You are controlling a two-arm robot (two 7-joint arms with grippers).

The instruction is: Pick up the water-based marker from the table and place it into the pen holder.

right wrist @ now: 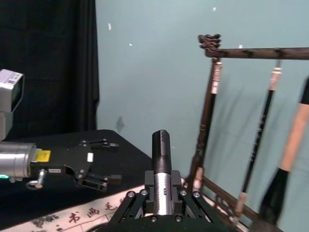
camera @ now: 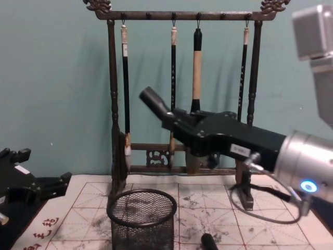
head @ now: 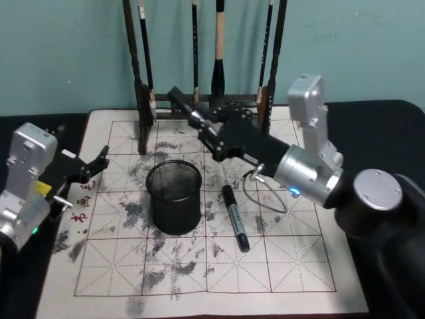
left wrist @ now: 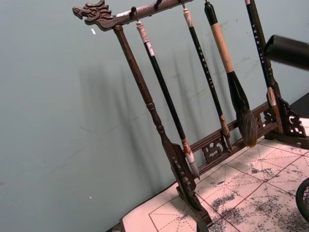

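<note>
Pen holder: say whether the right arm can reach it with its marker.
Likely yes: the right gripper holds the marker above and behind the pen holder, whose mouth is uncovered; the left gripper sits aside.

Legible text: none. Red characters point(head: 83, 201), left margin of mat point(head: 279, 266): strokes visible, unreadable. Yellow label point(head: 43, 189) on left gripper point(head: 98, 170): wording too small, unreadable.

Right gripper point(head: 202, 126): raised, reaching forward and left from the right side, jaws clamped on a marker point(head: 179, 98).
Left gripper point(head: 93, 169): low at left, jaws apart.
</note>
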